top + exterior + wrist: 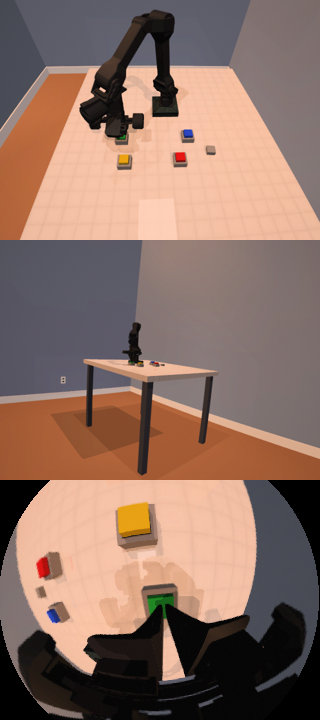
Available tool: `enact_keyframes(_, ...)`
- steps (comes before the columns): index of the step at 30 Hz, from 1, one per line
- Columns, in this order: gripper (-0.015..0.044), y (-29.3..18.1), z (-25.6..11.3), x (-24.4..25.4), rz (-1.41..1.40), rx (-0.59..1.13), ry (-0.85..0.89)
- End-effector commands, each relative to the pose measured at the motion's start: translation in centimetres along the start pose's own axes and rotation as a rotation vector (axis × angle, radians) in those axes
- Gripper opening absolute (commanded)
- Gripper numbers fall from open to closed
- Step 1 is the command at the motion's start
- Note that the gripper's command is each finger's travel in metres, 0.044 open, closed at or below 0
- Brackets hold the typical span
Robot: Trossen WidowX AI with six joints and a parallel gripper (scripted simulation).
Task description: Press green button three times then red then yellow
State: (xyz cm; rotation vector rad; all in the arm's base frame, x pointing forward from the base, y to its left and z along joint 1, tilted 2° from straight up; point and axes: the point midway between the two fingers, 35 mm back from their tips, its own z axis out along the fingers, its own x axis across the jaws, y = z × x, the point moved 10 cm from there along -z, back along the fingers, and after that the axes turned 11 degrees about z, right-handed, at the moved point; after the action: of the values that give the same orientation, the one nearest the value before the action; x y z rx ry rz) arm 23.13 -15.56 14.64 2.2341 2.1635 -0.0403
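My gripper (163, 607) (120, 133) is shut and empty, pointing down. Its fingertips are at the green button (121, 137) (156, 599) and overlap its cap in the wrist view. The arm hides part of this button in the top view. Whether the tips touch the cap, and how far down it stands, I cannot tell. The yellow button (123, 159) (140, 363) (134, 520) is in front of the green one, its cap raised. The red button (180, 156) (156, 363) (43, 567) stands to the right of the yellow one in the top view, also raised.
The blue button (188, 133) (53, 615) stands behind the red one. A small grey-brown block (210, 149) (162, 365) (41, 592) lies to the right of both. The arm's base (165, 109) is at the back of the table.
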Motion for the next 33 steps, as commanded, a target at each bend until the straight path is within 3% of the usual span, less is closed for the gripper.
enact_keyframes(1,0.002,-0.2,0.6,0.1,-0.004,0.007,0.008)
enact_keyframes(19,0.002,-0.2,0.6,0.1,-0.004,0.007,0.008)
enact_keyframes(24,0.002,-0.1,-2.9,0.1,-0.004,0.007,0.008)
enact_keyframes(33,0.002,-0.1,-2.3,0.1,-0.004,0.007,0.008)
